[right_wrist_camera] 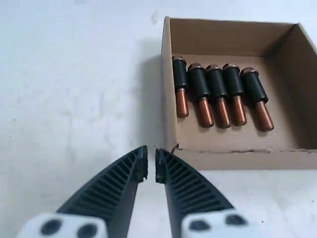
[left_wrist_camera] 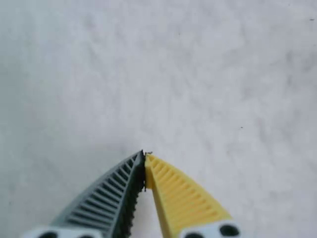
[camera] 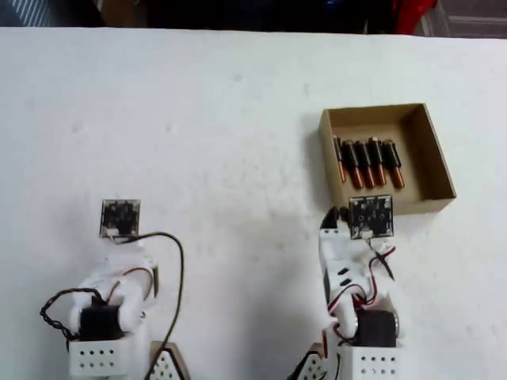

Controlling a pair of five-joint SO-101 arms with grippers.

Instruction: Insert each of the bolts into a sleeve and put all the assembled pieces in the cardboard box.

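- The cardboard box (camera: 432, 150) sits open-topped on the table (camera: 238, 119), in front of the right arm, probably so that arm can drop pieces in without a long reach.
- The assembled pieces (right_wrist_camera: 215, 91) lie flat on the box floor in a row, side by side and touching or nearly so. Their threaded copper ends all point toward the wall nearest the arms, and the row keeps toward one side wall, leaving bare floor by the other.
- Each piece is a copper bolt pushed through a black sleeve, with the head at one end and bare thread sticking out at the other, so the insertion looks done on all of them.
- The right tool (right_wrist_camera: 151, 161) hangs just outside the box's near corner. It is all but pressed together, with a thin slit between the tips, and pinches nothing.
- The left tool (left_wrist_camera: 144, 157) is pressed fully together over bare table, well apart from the box, and also carries nothing.
- Count: five assembled pieces, so five bolts and five sleeves, plus one box and two tools.
- Every bolt and sleeve I can see is in the box, so I judge the task finished or very nearly so.
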